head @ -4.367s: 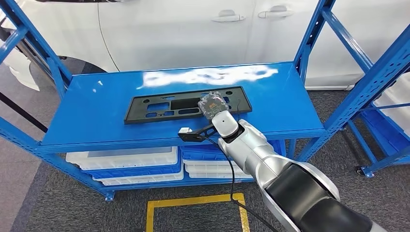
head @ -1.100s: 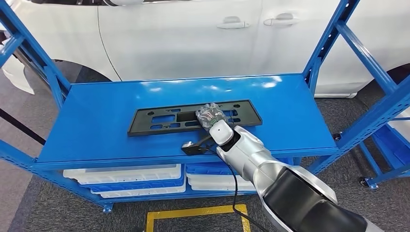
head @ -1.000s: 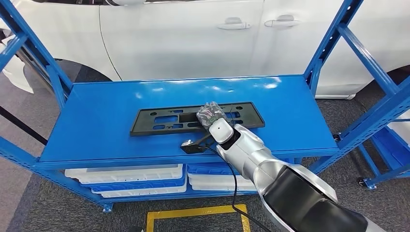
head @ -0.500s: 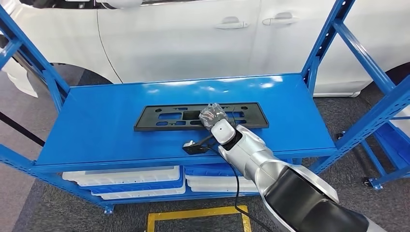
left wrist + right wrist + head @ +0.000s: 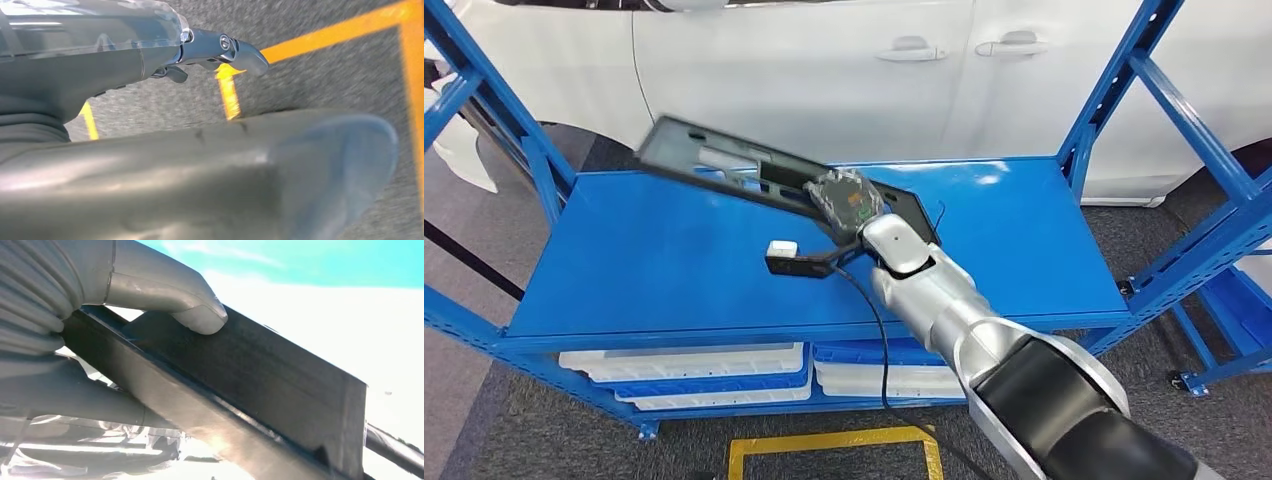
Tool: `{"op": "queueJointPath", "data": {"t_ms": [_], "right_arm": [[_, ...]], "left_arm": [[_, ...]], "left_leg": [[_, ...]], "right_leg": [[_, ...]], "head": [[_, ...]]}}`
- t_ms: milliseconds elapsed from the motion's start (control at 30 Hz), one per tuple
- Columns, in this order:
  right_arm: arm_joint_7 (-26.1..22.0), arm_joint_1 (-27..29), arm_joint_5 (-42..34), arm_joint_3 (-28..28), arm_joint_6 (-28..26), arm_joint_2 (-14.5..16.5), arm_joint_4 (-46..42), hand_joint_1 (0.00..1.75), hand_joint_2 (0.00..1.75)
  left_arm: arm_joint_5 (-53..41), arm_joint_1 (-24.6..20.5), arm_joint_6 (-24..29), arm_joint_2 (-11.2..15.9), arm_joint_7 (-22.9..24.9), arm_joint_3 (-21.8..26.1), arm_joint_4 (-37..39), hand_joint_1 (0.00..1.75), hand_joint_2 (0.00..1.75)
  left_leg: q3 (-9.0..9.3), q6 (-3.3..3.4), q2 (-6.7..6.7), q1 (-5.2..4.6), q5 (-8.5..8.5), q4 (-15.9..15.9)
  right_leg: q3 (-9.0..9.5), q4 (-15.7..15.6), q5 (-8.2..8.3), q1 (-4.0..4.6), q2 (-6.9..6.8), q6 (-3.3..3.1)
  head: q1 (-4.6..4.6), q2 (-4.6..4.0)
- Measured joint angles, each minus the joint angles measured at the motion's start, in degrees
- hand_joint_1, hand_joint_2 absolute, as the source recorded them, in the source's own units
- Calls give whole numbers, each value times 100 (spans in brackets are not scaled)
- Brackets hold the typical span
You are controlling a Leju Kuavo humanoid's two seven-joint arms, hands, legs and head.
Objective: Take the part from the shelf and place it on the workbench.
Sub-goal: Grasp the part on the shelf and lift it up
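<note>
The right hand is clamped on the long black part near its right end, thumb pressed on one face and fingers wrapped under the other — a pinch across the thin edge that suits a flat frame too wide to enclose. Gripped off-centre, the part tilts: its far end rises toward the upper left of the head view, above the blue shelf and against the white car behind, while the held end hangs lower, near the frame's centre; whether that end is clear of the shelf I cannot tell. The lift looks begun, the carry to the workbench not yet. The hand's clear wrapping hides the fingers in the head view. The left hand hangs over grey floor with yellow tape — blurred, so apart or together I cannot tell.
</note>
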Motion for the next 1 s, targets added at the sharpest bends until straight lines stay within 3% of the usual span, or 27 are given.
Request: {"op": "queueJointPath", "data": {"t_ms": [67, 100, 133, 167, 200, 267, 333, 400, 467, 500, 567, 600, 633, 667, 700, 767, 833, 933, 1000], "right_arm": [[-665, 8, -946, -448, 416, 7, -708, 175, 175], [-874, 54, -1443, -668, 794, 8, -1175, 175, 175], [-978, 122, -1982, -863, 1266, 4, -1683, 175, 175], [-1023, 212, -2530, -1013, 1746, -6, -2162, 175, 175], [-1063, 318, -3167, -1144, 2244, -25, -2618, 175, 175], [-1127, 571, -4644, -1365, 3259, -87, -3422, 175, 175], [-1224, 1100, -5976, -1498, 4087, -222, -4258, 175, 175], [-1469, 2026, -6885, -1531, 4666, -458, -5223, 175, 175], [-1747, 2986, -7360, -1465, 4993, -701, -6027, 175, 175], [-1843, 3403, -7435, -1409, 5042, -805, -6319, 175, 175], [-1998, 4200, -7489, -1279, 5051, -1047, -6875, 175, 175], [-2062, 4556, -7538, -1223, 5075, -1191, -7121, 175, 175], [-2101, 4854, -7627, -1171, 5119, -1339, -7333, 175, 175], [-2112, 5079, -7745, -1130, 5178, -1472, -7504, 175, 175], [-2102, 5233, -7869, -1097, 5241, -1583, -7641, 175, 175], [-2056, 5397, -8074, -1044, 5338, -1741, -7834, 175, 175], [-1995, 5451, -8199, -973, 5391, -1827, -7904, 175, 175], [-1917, 5464, -8296, -880, 5424, -1877, -7913, 175, 175], [-1890, 5452, -8334, -842, 5424, -1896, -7915, 175, 175]], "left_arm": [[169, 18, 143, 0, -285, 69, 0, 0, 131], [221, 30, 243, 0, -439, 105, 0, 0, 175], [257, 42, 364, -1, -624, 136, 0, 0, 175], [280, 52, 480, -2, -812, 157, 0, 0, 175], [311, 60, 572, -4, -1003, 180, 0, 0, 175], [394, 71, 639, -11, -1303, 236, 0, 0, 87], [552, 103, 494, -15, -1450, 319, 0, 0, 87], [795, 195, 154, -14, -1542, 466, 0, 0, 175], [999, 329, -174, 6, -1630, 638, 0, 0, 175], [1044, 378, -271, 19, -1658, 694, 0, 0, 131], [1067, 436, -377, 42, -1675, 776, 0, 0, 44], [1064, 455, -401, 50, -1672, 802, 0, 0, 44], [1062, 479, -415, 55, -1668, 824, 0, 0, 87], [1062, 500, -420, 58, -1664, 840, 0, 0, 131], [1064, 514, -415, 62, -1662, 852, 0, 0, 175], [1070, 510, -386, 81, -1656, 881, 0, 0, 175], [1064, 478, -318, 99, -1626, 903, 0, 0, 175], [954, 458, -130, 103, -1516, 898, 0, 0, 175], [866, 456, 25, 103, -1442, 868, 0, 0, 175]], "left_leg": [[-8, 25, -2, -8, -1, 6], [-8, 27, -3, -10, -9, 15], [-8, 26, -10, -10, -22, 29], [-6, 19, -21, -8, -39, 47], [-3, 7, -37, -6, -61, 73], [-14, -39, -68, -13, -116, 144], [-17, -102, -87, -14, -152, 179], [33, -162, -109, 8, -177, 154], [38, -222, -95, 20, -302, 255], [-44, -252, -76, 23, -434, 454], [-385, -303, -38, 31, -782, 1153], [-563, -315, -29, 34, -904, 1498], [-673, -317, -21, 34, -934, 1697], [-677, -305, -14, 31, -854, 1680], [-565, -275, -12, 24, -684, 1438], [-168, -174, -6, -11, -333, 637], [65, -88, 11, -57, -218, 157], [110, -19, 16, -73, -179, 40], [155, 27, 19, -40, -102, -54]], "right_leg": [[-355, 765, -360, -4, 1, 16], [-485, 1039, -434, -10, 0, 24], [-527, 1119, -394, -17, -2, 28], [-459, 965, -244, -23, -4, 28], [-296, 614, -28, -27, -8, 23], [45, -119, 248, -17, -19, -15], [192, -414, 264, 20, -20, -75], [265, -464, 245, 52, -27, -132], [335, -520, 243, 27, -29, -191], [350, -535, 246, 5, -18, -215], [355, -540, 234, -10, -9, -238], [356, -537, 224, -8, -17, -240], [357, -533, 215, -4, -22, -240], [359, -530, 209, 3, -21, -240], [365, -528, 205, 11, -12, -239], [383, -526, 201, 32, 6, -230], [389, -528, 198, 33, 12, -183], [404, -535, 200, 14, -2, -77], [314, -304, 31, 14, -7, -24]], "head": [[0, 0], [0, 0], [0, 0], [0, 0], [0, 0], [-1, 0], [-3, 0], [-4, 0], [-4, 0], [-5, 0], [-6, 0], [-6, 0], [-5, 0], [-6, 0], [-6, 0], [-5, 0], [-4, 0], [-4, 0], [-4, 0]]}}
